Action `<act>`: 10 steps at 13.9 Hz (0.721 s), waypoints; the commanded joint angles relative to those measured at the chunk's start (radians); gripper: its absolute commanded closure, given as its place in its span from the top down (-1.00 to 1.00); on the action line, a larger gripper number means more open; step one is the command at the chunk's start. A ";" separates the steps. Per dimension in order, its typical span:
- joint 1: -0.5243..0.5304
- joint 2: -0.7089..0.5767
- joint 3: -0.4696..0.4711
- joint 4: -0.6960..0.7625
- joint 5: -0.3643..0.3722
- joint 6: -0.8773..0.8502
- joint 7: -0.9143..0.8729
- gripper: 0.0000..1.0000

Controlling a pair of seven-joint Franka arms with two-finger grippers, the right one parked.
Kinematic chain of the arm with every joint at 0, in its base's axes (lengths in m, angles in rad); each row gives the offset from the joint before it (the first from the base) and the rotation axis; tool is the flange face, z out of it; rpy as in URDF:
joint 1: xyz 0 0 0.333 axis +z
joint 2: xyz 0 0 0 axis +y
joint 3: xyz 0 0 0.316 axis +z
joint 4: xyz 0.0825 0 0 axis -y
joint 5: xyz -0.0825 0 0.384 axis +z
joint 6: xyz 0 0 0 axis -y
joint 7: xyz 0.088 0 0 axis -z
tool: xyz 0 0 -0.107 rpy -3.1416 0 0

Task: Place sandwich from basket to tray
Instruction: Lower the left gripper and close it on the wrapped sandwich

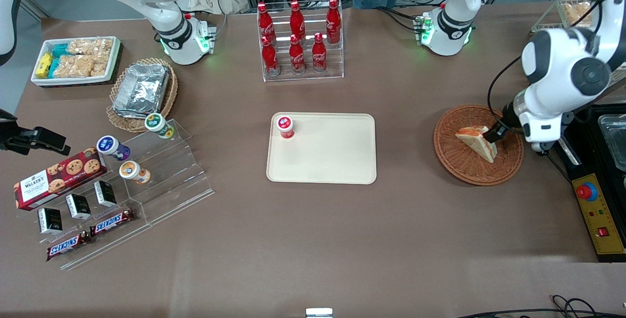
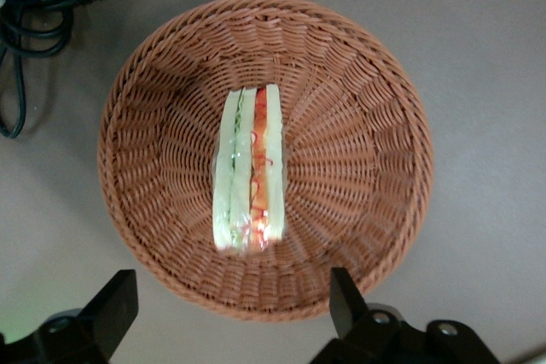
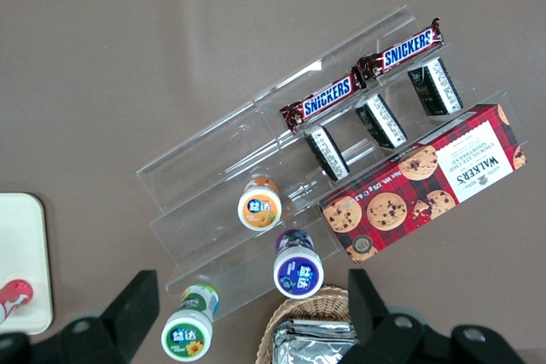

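Above the basket (image 2: 264, 155) my gripper (image 2: 230, 313) hangs with its fingers spread wide and nothing between them. The sandwich (image 2: 249, 168) lies in the basket's middle, resting on its crust side with the layered cut edge facing up at me. Its long axis runs straight away from my wrist camera, and my two fingertips (image 2: 115, 300) stand across that axis, so I judge the jaws already line up to close on the two bread faces. The sandwich does not sit between the fingers; it lies ahead of them, toward the basket's centre. In the front view my gripper (image 1: 495, 133) shows just above one end of the wedge. The tray (image 1: 342, 171) lies well apart, in the middle of the table, with a small red-capped cup (image 1: 285, 126) standing in one corner.
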 commanded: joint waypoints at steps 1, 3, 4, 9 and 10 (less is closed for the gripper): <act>0.002 0.029 -0.009 -0.047 0.040 0.083 -0.049 1.00; 0.002 0.052 -0.009 -0.076 0.041 0.141 -0.049 1.00; 0.002 0.065 -0.009 -0.099 0.040 0.182 -0.049 1.00; 0.004 0.124 -0.008 -0.168 0.064 0.332 -0.050 1.00; 0.004 0.129 -0.006 -0.168 0.069 0.336 -0.050 1.00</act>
